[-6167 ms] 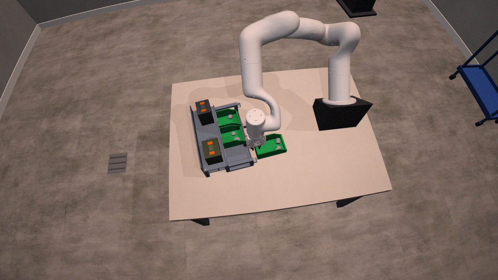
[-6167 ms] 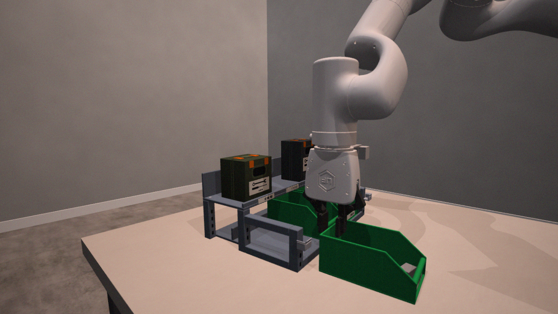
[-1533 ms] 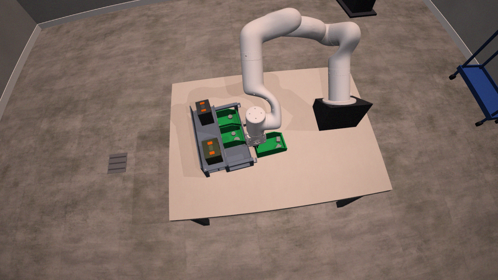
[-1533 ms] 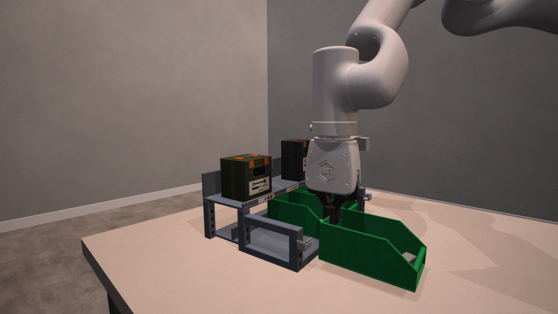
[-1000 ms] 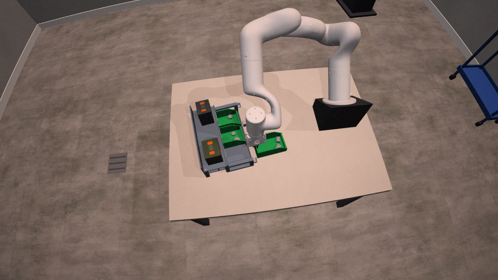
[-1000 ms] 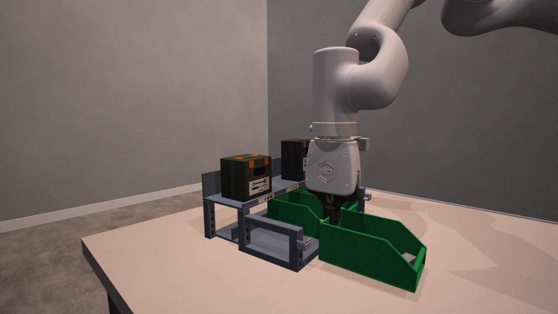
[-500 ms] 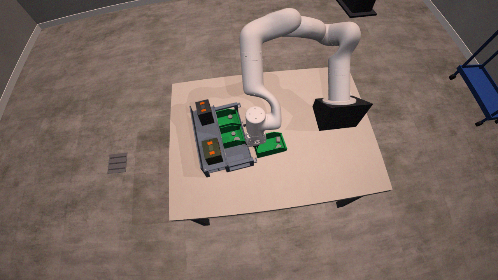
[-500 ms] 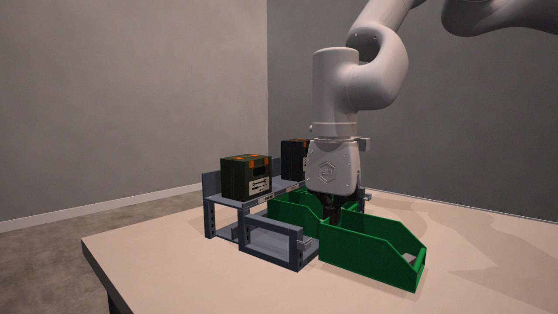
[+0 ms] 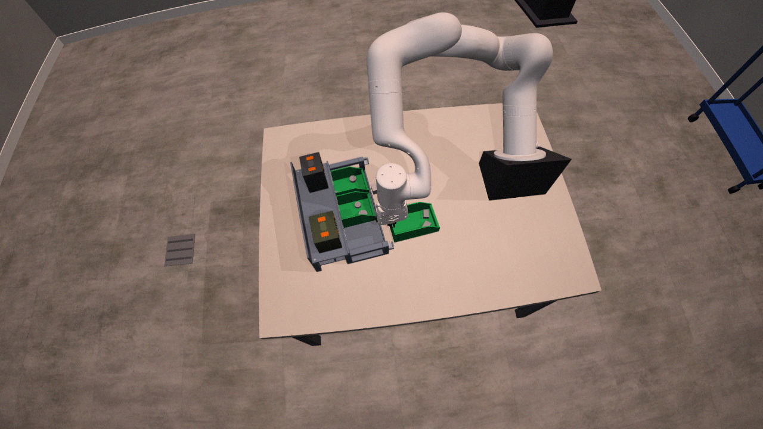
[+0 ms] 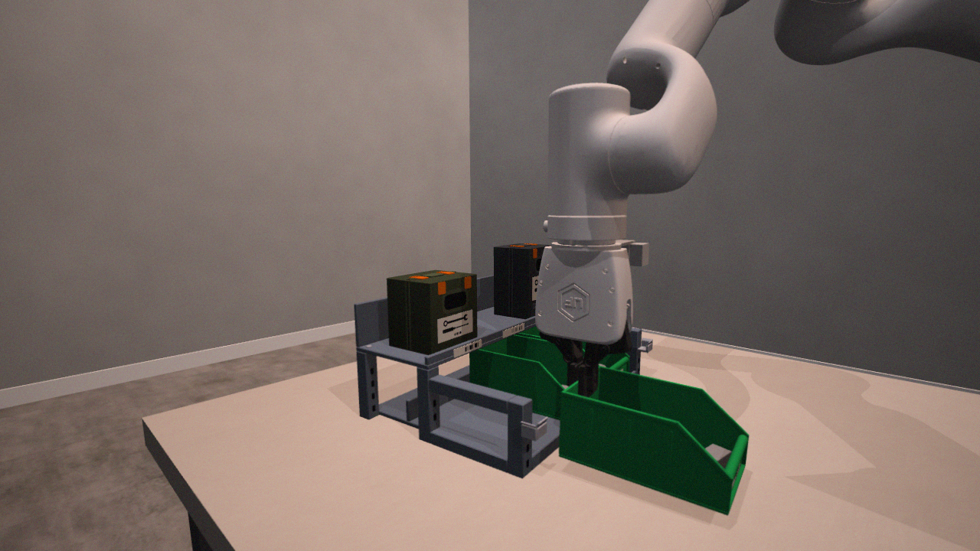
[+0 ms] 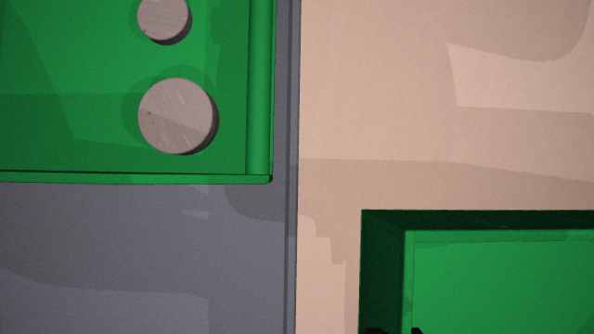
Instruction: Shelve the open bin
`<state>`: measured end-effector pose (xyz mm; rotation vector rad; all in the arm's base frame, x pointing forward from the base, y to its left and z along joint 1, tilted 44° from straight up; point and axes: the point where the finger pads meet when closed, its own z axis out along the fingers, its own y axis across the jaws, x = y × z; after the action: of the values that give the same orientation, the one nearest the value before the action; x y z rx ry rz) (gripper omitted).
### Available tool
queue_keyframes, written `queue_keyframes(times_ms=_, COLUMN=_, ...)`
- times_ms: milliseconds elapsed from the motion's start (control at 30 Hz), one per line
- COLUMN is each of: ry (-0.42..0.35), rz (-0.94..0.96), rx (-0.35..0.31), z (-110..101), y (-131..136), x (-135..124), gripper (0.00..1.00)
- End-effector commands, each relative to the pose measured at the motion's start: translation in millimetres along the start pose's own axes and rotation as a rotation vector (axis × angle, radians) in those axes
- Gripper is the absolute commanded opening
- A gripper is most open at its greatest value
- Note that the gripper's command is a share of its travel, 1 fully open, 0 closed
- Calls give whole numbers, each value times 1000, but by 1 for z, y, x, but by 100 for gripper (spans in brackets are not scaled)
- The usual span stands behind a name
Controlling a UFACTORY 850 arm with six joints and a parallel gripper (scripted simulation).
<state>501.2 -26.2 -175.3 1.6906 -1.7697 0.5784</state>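
The open green bin [image 9: 416,218] stands on the table just in front of the grey shelf [image 9: 339,214], with its open front pointing away from the shelf. Grey parts [image 9: 427,214] lie in it. My gripper [image 10: 582,373] points straight down and is shut on the bin's back wall, near the shelf's front lip. In the wrist view the bin [image 11: 478,274] is at the lower right, with my fingertips at the bottom edge. The gap [image 9: 365,237] in the row is the near end of the lower board, also seen in the wrist view [image 11: 139,260]. Two green bins [image 9: 354,208] fill the rest of the row.
The neighbouring bin holds grey discs [image 11: 177,116]. A dark green box [image 10: 431,309] and a black box [image 9: 313,171] stand on the low upper board. The arm's black base [image 9: 523,173] is at the table's right. A blue cart [image 9: 738,138] stands off the table.
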Motion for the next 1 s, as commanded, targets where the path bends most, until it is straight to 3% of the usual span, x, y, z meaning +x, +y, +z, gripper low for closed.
queue_keyframes(times_ms=0, ry=-1, rz=1, rx=2, z=-1, y=-6, x=0, gripper=0)
queue_keyframes(times_ms=967, ry=-1, rz=1, rx=2, z=-1, y=-20, x=0, gripper=0)
